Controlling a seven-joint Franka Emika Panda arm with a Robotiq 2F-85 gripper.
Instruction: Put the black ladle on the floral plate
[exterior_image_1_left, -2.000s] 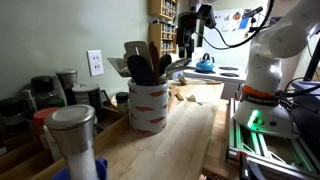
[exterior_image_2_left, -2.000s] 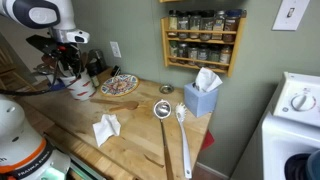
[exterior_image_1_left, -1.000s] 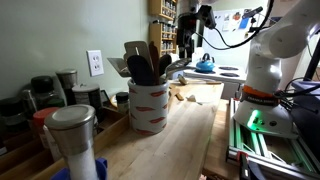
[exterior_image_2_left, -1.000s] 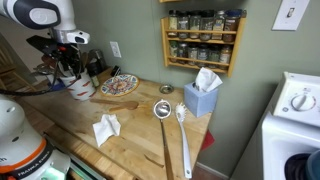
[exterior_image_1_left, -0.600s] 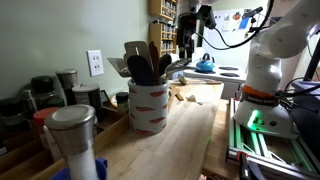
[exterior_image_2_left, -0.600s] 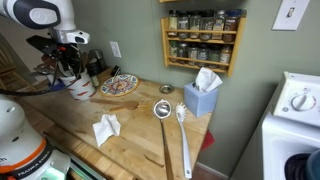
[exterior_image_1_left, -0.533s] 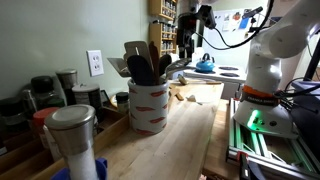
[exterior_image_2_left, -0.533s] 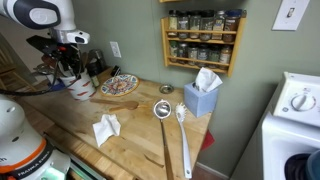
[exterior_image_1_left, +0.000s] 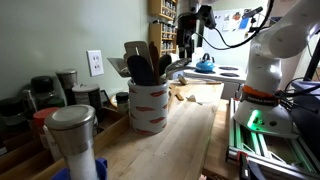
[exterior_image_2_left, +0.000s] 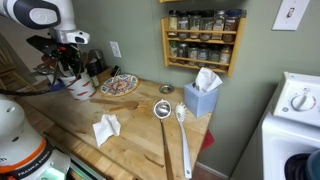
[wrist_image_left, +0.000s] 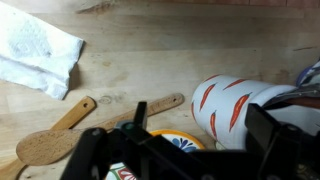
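Spread wide in the wrist view, the tool (exterior_image_2_left: 69, 52) is hung pointing down from the white, smooth-shelled arm (exterior_image_2_left: 40, 12), which is bent over above the round ceramic crock (exterior_image_2_left: 80, 86). The matte black ladle (exterior_image_1_left: 141, 68) is stood in that white, orange-striped crock, rounded head up among wooden utensils. The round floral plate (exterior_image_2_left: 118, 85) is laid flat just beside the crock on the wood-grain surface (exterior_image_2_left: 140, 140).
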